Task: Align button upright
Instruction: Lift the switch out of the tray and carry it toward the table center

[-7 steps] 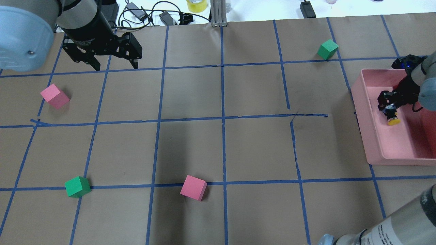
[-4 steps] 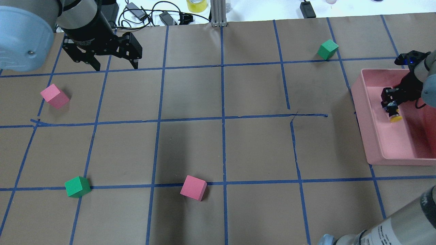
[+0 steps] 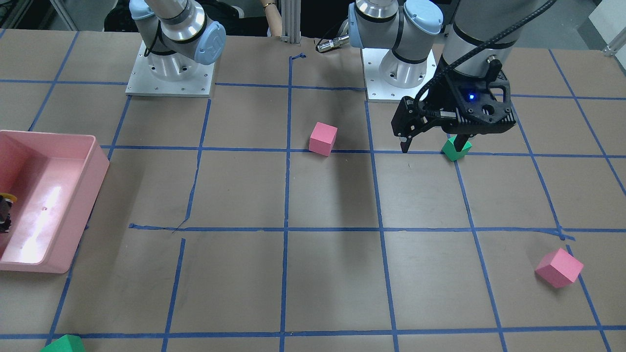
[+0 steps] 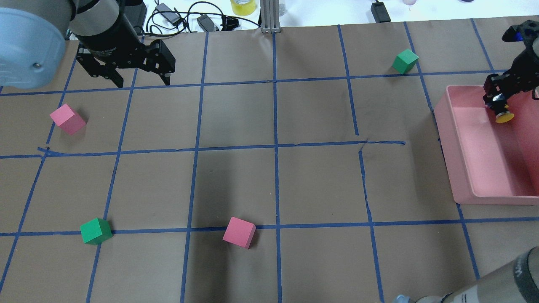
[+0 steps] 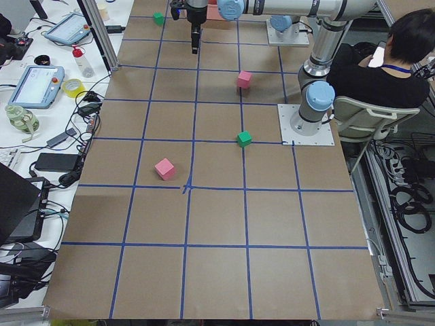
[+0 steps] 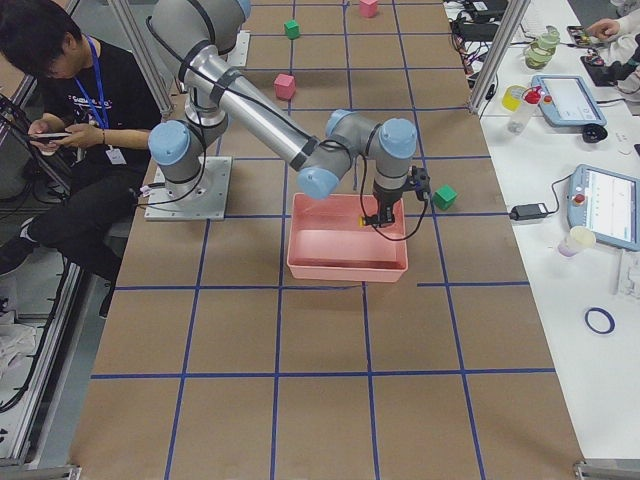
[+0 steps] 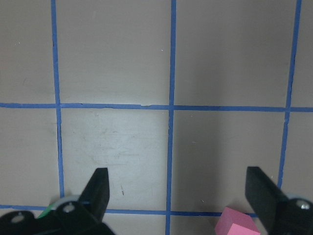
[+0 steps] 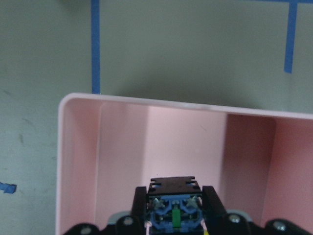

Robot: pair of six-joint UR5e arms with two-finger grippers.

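My right gripper (image 4: 497,102) is shut on the button (image 4: 502,115) and holds it above the far end of the pink bin (image 4: 447,126), yellow cap pointing down. In the right wrist view the button's green-and-silver terminal base (image 8: 173,215) sits between the fingers (image 8: 209,198), over the bin (image 8: 146,101). The front-facing view shows only a bit of the button (image 3: 6,199) at its left edge. My left gripper (image 4: 143,83) is open and empty, above the table at the far left; its spread fingers (image 7: 99,188) show in the left wrist view.
Pink cubes (image 4: 67,119) (image 4: 239,232) and green cubes (image 4: 96,230) (image 4: 405,61) lie scattered on the brown paper with its blue tape grid. Cables and a tape roll (image 4: 243,6) lie beyond the far edge. A person (image 6: 60,110) sits beside the robot bases.
My right gripper has carried the button up and toward the far end of the bin. The left arm has not moved.
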